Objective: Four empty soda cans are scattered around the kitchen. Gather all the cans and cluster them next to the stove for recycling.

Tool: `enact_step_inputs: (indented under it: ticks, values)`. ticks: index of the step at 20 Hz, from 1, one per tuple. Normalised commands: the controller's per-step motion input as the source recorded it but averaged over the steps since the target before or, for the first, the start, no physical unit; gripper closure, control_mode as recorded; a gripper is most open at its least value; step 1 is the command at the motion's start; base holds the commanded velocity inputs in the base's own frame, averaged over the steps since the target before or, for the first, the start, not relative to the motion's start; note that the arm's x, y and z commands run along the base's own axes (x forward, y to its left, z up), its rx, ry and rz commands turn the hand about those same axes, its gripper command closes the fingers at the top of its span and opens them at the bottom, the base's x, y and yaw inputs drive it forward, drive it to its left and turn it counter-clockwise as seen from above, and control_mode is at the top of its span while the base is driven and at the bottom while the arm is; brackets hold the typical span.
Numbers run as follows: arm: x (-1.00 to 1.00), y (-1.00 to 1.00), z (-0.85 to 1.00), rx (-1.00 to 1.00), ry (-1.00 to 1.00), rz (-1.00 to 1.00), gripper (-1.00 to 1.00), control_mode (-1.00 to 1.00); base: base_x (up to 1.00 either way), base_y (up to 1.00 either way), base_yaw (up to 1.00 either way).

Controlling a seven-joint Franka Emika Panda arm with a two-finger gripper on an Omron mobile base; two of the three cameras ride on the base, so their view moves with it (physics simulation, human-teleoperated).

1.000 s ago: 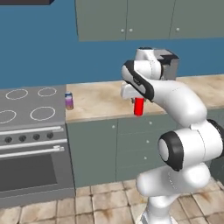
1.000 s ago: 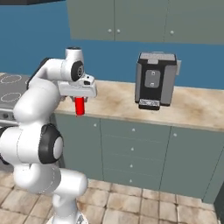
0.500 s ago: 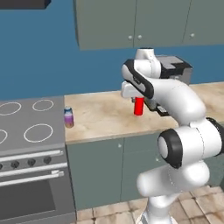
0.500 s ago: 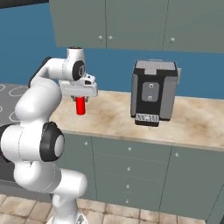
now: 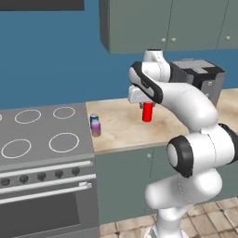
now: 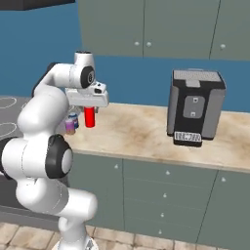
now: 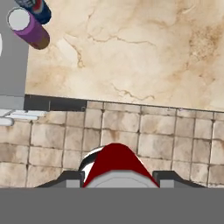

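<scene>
Above the beige counter (image 5: 125,130) in the left base view: gripper (image 5: 147,103) pinching a red can (image 5: 148,112), held upright, clear of the surface. Beside the stove (image 5: 42,139), right at its edge, a purple can (image 5: 96,128) with a blue can (image 5: 94,118) just behind. No legible lettering on any can.

From the right base view: same red can under the hand, coffee machine (image 6: 194,108) well apart, its front label unreadable.

Looking down in the hand view: red can between the fingertips (image 7: 72,177), purple and blue cans side by side at the stove's edge.
</scene>
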Motion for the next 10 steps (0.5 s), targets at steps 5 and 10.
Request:
enact_step_inputs:
  ticks: [5, 10]
  values:
    - [0.0, 0.0, 0.0, 0.0, 0.0, 0.0, 1.0, 1.0, 0.35, 0.67, -0.03]
    - [0.0, 0.0, 0.0, 0.0, 0.0, 0.0, 1.0, 1.0, 0.55, 0.5, -0.02]
